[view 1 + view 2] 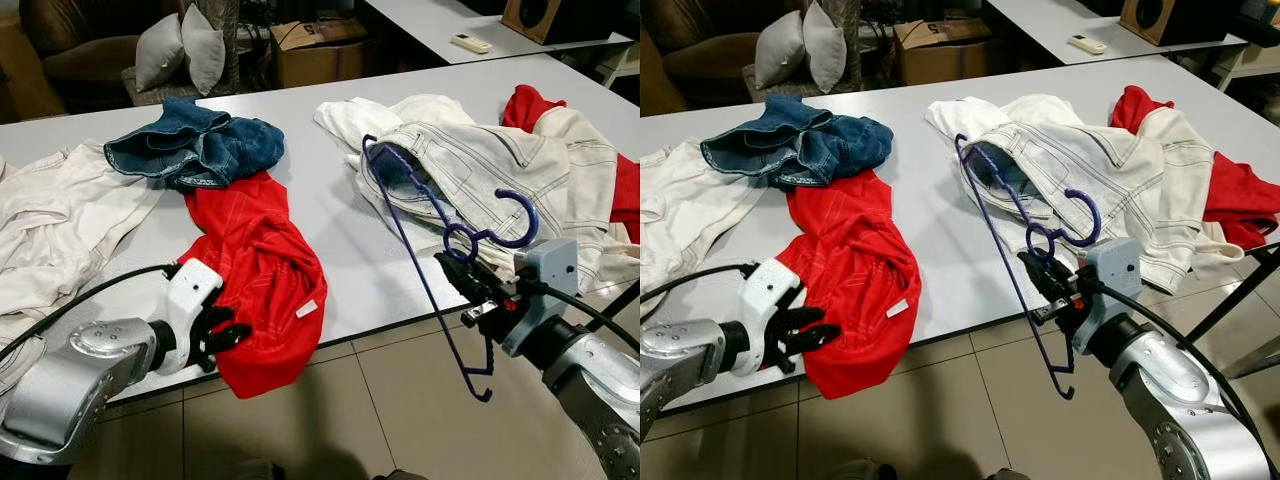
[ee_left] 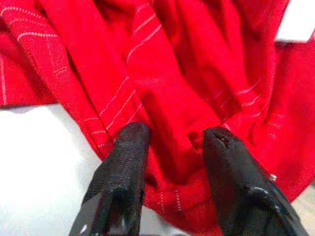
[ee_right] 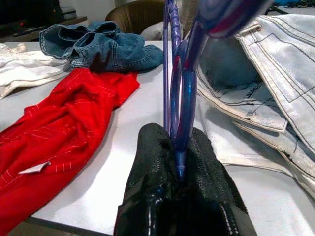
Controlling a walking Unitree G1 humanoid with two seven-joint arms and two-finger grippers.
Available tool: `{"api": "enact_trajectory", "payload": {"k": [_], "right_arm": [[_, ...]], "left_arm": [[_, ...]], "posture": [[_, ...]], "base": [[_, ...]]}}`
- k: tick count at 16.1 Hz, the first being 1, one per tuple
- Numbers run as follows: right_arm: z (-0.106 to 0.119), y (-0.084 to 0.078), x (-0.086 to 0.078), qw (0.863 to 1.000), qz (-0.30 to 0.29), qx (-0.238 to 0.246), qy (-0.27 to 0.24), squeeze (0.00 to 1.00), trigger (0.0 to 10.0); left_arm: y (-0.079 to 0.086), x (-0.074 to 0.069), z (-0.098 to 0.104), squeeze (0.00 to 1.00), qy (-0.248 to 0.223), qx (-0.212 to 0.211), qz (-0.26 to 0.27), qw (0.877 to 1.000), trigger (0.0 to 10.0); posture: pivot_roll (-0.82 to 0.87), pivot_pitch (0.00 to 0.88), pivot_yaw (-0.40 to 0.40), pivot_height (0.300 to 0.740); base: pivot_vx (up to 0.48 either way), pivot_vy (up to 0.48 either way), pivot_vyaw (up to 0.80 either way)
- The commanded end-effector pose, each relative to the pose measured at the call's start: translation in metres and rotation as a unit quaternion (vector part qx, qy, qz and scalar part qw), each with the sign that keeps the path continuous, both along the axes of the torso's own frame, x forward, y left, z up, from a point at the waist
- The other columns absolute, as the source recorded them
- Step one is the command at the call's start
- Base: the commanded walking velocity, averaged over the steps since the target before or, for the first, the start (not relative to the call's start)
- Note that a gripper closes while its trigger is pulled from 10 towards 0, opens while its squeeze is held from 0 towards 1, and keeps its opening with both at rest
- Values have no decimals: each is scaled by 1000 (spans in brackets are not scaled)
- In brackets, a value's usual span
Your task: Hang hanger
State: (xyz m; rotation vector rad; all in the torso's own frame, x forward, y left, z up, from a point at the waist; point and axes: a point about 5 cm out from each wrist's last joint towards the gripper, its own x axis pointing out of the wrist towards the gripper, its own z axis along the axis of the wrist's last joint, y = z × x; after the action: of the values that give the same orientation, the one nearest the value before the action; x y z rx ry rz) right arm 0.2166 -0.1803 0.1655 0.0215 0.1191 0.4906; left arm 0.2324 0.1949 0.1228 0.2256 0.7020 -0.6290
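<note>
A purple plastic hanger (image 1: pixel 420 215) stands tilted over the table's front edge, its hook (image 1: pixel 515 222) near white jeans and its far corner up in the air, clear of them. My right gripper (image 1: pixel 462 270) is shut on the hanger just below the hook; the right wrist view has the purple bars (image 3: pixel 179 93) pinched between the black fingers. A red shirt (image 1: pixel 255 275) drapes over the table's front edge. My left gripper (image 1: pixel 225 333) is open at the shirt's lower left edge, with a fold of the red cloth (image 2: pixel 174 142) lying between its fingers (image 2: pixel 123 172).
White jeans (image 1: pixel 500 165) lie at the right on the grey table (image 1: pixel 330 250), with a red and white garment (image 1: pixel 590 150) behind. Blue denim (image 1: pixel 195 145) sits at the back centre, white clothing (image 1: pixel 60 215) at the left. Tiled floor (image 1: pixel 380 410) lies below the edge.
</note>
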Motion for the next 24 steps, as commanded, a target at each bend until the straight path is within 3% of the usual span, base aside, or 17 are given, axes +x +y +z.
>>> {"api": "enact_trajectory", "payload": {"k": [1, 3, 6, 11, 13, 15, 16, 17, 18, 19, 22, 24], "right_arm": [[6, 3, 1, 1000, 6, -4, -16, 0, 10000], [6, 3, 1, 1000, 7, -5, -16, 0, 10000], [6, 4, 1, 1000, 9, -2, -15, 0, 10000], [4, 4, -1, 1000, 14, 7, -10, 0, 10000], [4, 5, -1, 1000, 17, 8, -11, 0, 10000], [5, 9, 1, 999, 29, 24, -14, 0, 10000], [5, 10, 1, 999, 32, 28, -14, 0, 10000], [7, 17, -3, 996, 72, 56, -1, 0, 10000], [5, 24, -12, 989, 126, 69, 23, 0, 10000], [4, 24, -14, 988, 134, 68, 29, 0, 10000], [-10, 26, -34, 974, 188, 82, 100, 0, 10000], [-15, 29, -36, 968, 196, 100, 124, 0, 10000]], "left_arm": [[2, -2, -3, 0, 3, 16, 2, 1000, 0], [0, 0, -3, 0, -6, 18, 5, 1000, 0], [0, 14, -2, 0, -51, 11, 41, 998, 0], [11, 26, 2, 0, -84, 20, 87, 992, 0], [19, 33, 8, 0, -112, 43, 91, 989, 0], [31, 55, 40, 0, -215, 115, 34, 969, 0], [32, 58, 46, 0, -231, 123, 21, 965, 0], [39, 66, 71, 0, -270, 154, -6, 951, 0], [44, 67, 89, 0, -284, 174, -29, 943, 0], [45, 67, 90, 0, -283, 176, -33, 942, 0], [32, 51, 96, 0, -271, 179, -122, 938, 0], [32, 47, 98, 0, -276, 186, -128, 934, 0]], "posture": [[17, 49, 45, 740], [17, 48, 42, 740], [15, 48, 43, 740], [15, 48, 47, 740], [20, 46, 47, 740], [37, 42, 43, 740], [40, 42, 44, 740], [53, 42, 49, 740], [54, 42, 51, 740], [61, 44, 51, 740], [75, 56, 40, 740], [80, 57, 31, 740]], "base": [[0, 0, 0], [0, 0, 0], [0, 0, 0], [0, 0, 0], [0, 0, 0], [0, 0, 0], [0, 0, 0], [0, 0, 0], [0, 0, 0], [0, 0, 0], [0, 0, 0], [0, 0, 0]]}}
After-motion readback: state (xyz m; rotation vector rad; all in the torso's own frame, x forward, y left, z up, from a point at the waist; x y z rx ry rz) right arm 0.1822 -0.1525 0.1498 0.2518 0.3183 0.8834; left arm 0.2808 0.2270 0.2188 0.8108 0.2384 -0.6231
